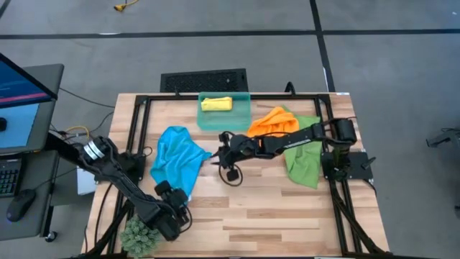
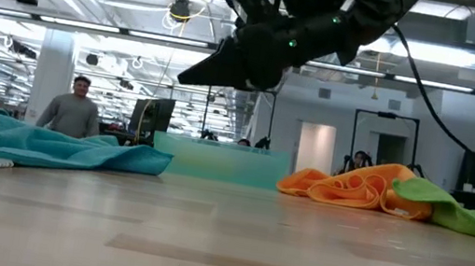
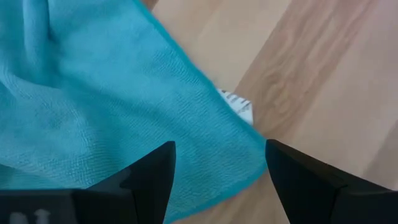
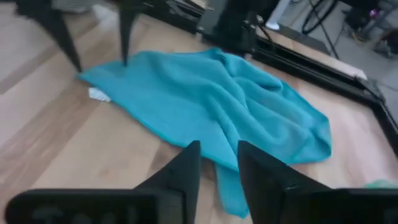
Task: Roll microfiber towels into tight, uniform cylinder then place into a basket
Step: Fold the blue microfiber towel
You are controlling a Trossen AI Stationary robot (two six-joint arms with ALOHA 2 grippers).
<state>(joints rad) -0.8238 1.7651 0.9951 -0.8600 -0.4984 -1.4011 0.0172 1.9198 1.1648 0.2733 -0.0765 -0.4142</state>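
Observation:
The blue towel [image 1: 176,155] lies crumpled on the table's left half, its near corner [image 3: 242,162] flat on the wood. My left gripper [image 3: 217,180] is open, tipped down, with one finger on each side of that corner. My right gripper [image 4: 217,158] is open and hangs above the table [image 2: 194,75], by the towel's right edge, clear of it. The teal basket [image 1: 241,119] stands at the far middle with a rolled yellow towel [image 1: 216,103] inside. Orange [image 1: 272,121] and green [image 1: 302,158] towels lie heaped at the right, under my right arm. My left gripper's fingers [image 3: 155,177] come slanting down from the table's near left side and stand on either side of the blue towel's near corner [image 3: 242,162], which lies flat on the table. Whether they touch the cloth I cannot tell.
A black grate [image 1: 203,79] lies beyond the table's far edge. A green plant-like clump [image 1: 140,236] sits at the near left corner. Black frame rails [image 1: 136,129] run along the table's sides. Bare wood [image 1: 273,216] lies near the front. A person [image 2: 71,113] stands far behind.

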